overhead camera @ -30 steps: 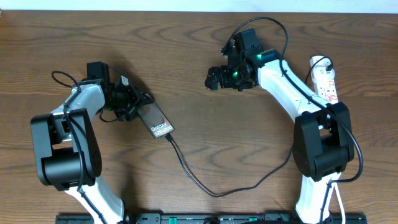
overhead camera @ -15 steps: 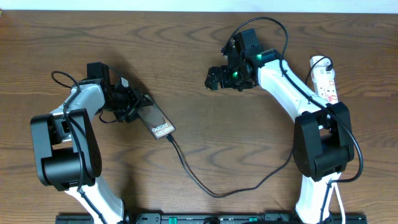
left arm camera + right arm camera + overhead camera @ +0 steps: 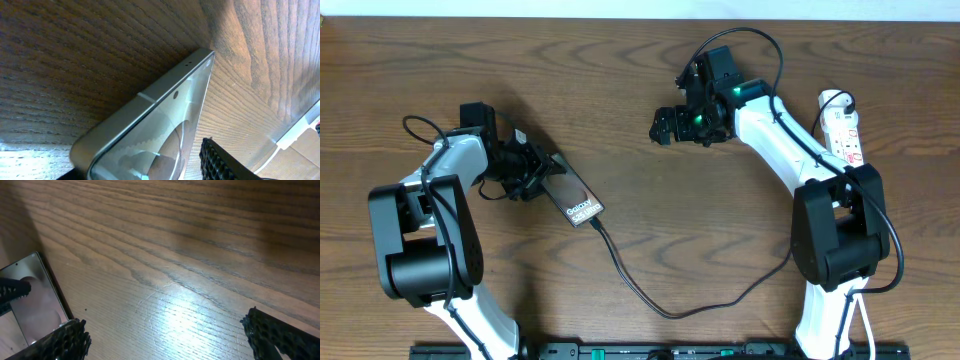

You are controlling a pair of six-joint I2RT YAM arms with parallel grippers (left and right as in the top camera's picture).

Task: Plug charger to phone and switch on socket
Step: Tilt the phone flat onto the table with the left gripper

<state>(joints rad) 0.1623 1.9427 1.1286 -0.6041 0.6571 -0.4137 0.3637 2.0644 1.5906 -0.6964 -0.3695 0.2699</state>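
Nudging phone (image 3: 575, 200) left of centre on table (image 3: 620, 80), left gripper (image 3: 532, 172) fingers part open at its upper end; right gripper (image 3: 663, 126) wide open, empty. Glossy, rigid, likely slippery: you take metal sides, not glass. Limp charger (image 3: 669, 313) trails off lower end.

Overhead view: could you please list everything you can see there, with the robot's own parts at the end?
table: one, brown wood, under everything
phone: one, glossy brownish with white lettering, left of centre
charger: one, thin black cable, curving from the phone's near end toward the right side
socket: one, white strip with red marks, far right
left arm: one, white and black, left side
right arm: one, white and black, right side
left pincer: one, black, part open at the phone's far end
right pincer: one, black, open, over bare table
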